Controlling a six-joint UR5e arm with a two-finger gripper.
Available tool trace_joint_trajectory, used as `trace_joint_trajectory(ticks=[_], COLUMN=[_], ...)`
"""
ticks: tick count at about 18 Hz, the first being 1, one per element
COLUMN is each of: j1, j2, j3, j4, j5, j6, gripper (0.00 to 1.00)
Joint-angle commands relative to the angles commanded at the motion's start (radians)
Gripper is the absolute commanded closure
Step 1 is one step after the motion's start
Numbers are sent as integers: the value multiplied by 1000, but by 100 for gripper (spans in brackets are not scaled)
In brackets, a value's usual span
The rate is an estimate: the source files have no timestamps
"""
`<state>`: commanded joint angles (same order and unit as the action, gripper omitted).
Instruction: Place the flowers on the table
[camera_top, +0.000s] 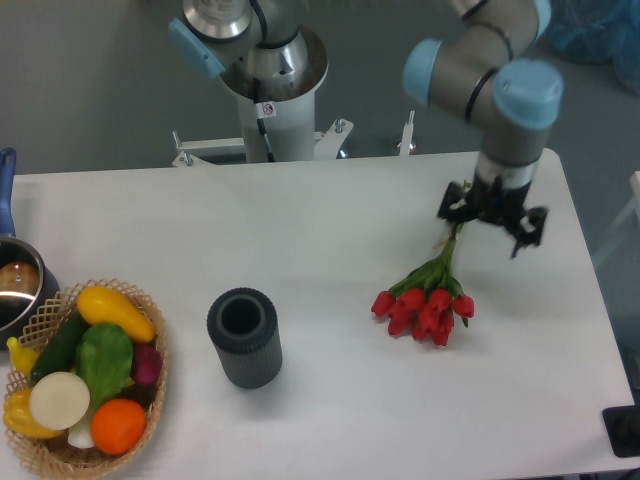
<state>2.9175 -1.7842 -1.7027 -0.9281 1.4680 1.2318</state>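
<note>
The flowers (425, 304), a bunch of red tulips with green stems, lie on the white table (300, 230) right of centre. Their heads point toward the front edge and the stems run up and to the right. My gripper (492, 218) hovers at the upper end of the stems, off to their right. Its fingers look spread and nothing sits between them, so it appears open. The stem tips end just by its left finger.
A dark grey ribbed cylinder vase (244, 337) stands upright left of the flowers. A wicker basket (155, 395) of vegetables sits at the front left corner, with a pot (14, 287) behind it. The robot base (265, 80) rises beyond the table's far edge.
</note>
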Motion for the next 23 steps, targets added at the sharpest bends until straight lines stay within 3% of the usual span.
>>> trace_joint_trajectory(ticks=[5, 15, 23], j1=[51, 209, 239], j2=[55, 150, 170], j3=[14, -28, -38], j4=[5, -28, -38], j5=[-11, -61, -95], j6=[40, 331, 342], gripper=[0, 0, 0])
